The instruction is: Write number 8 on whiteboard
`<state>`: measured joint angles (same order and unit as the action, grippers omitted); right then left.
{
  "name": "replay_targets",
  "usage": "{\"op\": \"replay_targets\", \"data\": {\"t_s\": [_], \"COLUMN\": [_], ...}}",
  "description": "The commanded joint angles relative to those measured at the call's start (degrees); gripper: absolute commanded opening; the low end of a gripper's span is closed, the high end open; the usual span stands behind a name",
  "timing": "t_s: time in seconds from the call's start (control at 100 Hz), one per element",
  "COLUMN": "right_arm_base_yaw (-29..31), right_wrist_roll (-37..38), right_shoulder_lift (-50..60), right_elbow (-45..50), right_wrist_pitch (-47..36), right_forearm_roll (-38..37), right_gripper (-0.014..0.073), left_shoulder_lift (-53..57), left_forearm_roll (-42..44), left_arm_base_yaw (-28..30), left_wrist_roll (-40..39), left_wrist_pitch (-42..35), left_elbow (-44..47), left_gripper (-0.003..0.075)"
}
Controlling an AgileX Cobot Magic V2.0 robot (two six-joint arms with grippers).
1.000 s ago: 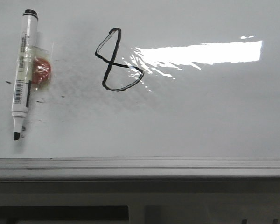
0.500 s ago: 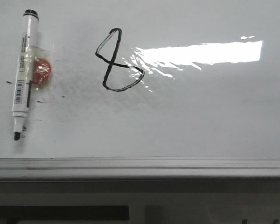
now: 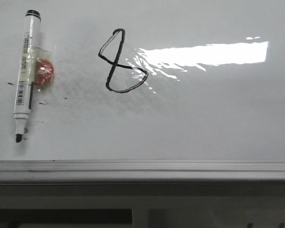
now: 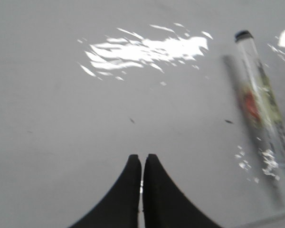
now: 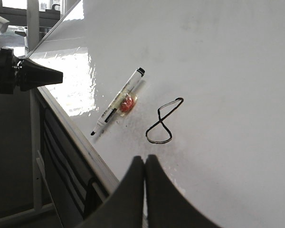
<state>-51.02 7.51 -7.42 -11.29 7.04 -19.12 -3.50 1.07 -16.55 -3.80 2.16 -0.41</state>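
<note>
One finished number 8 [image 3: 122,61] sits upper centre-left on the whiteboard [image 3: 204,123], with the marker [image 3: 27,73] lying at far left. Both the left gripper [image 4: 142,164] and right gripper [image 5: 145,164] are pressed closed, empty; retreat should stay clear of the ink.

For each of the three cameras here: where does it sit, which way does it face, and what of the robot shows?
Front: faces forward over the whiteboard at the number 8 and marker; no arm shows.
Left wrist: over the board beside the marker; left gripper shut.
Right wrist: set back near the board's edge, facing 8 and marker; right gripper shut, left arm far off.
All three views share the marker; front and right wrist share the 8.
</note>
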Motion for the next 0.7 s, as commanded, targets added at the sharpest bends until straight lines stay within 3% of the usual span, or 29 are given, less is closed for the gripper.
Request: {"op": "replay_targets", "data": {"t_s": [0.0, 0.23, 0.52, 0.69], "right_arm_base_yaw": [0.39, 0.39, 0.39, 0.39], "right_wrist_roll": [-0.01, -0.01, -0.01, -0.01], "right_shoulder_lift": [-0.63, -0.63, -0.63, -0.63], "right_elbow": [-1.62, -1.62, -1.62, -1.62], "right_wrist_pitch": [-3.92, -3.92, -3.92, -3.92], "right_forearm_roll": [-0.66, -0.66, -0.66, -0.66], "right_gripper": [-0.0063, -0.0063, -0.0063, -0.0063], "left_shoulder_lift": [2.40, 5.41, 5.41, 5.41], "left_forearm_roll": [-0.06, -0.06, -1.07, -1.07], "left_arm_base_yaw": [4.67, 13.40, 14.87, 14.87], "left_wrist_roll": [-1.20, -1.75, -4.20, -4.45], "left_wrist_pitch": [-3.99, 1.50, 15.14, 15.28], "left_elbow": [2.32, 2.32, 2.32, 2.32], "left_gripper": [-0.0020, -0.0020, -0.0020, -0.0020]}}
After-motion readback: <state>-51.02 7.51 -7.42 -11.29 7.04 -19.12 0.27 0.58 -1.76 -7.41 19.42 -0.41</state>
